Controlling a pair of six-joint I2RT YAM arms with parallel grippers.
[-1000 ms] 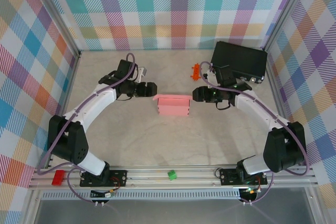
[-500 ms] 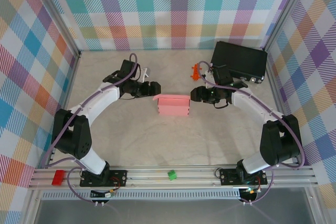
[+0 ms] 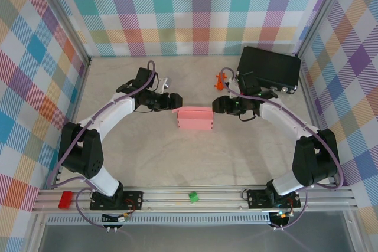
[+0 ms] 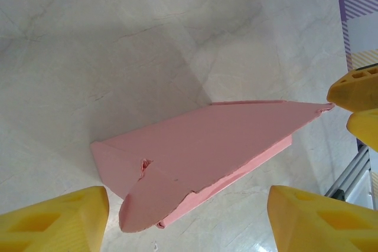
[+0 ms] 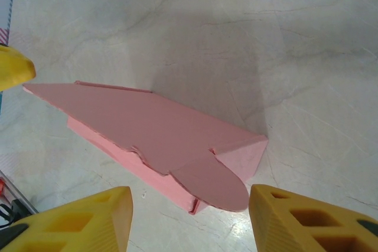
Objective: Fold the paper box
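Both sets of jaws stand wide, gripping nothing: my left gripper (image 3: 175,101) near the paper box (image 3: 195,119) at ten o'clock, my right gripper (image 3: 217,104) at two o'clock.

I see a black hard case (image 3: 269,67) at the far right of the table (image 3: 195,157), an orange piece (image 3: 221,78) just left of it, and a green block (image 3: 192,196) and red block (image 3: 65,199) on the near rail (image 3: 165,200).
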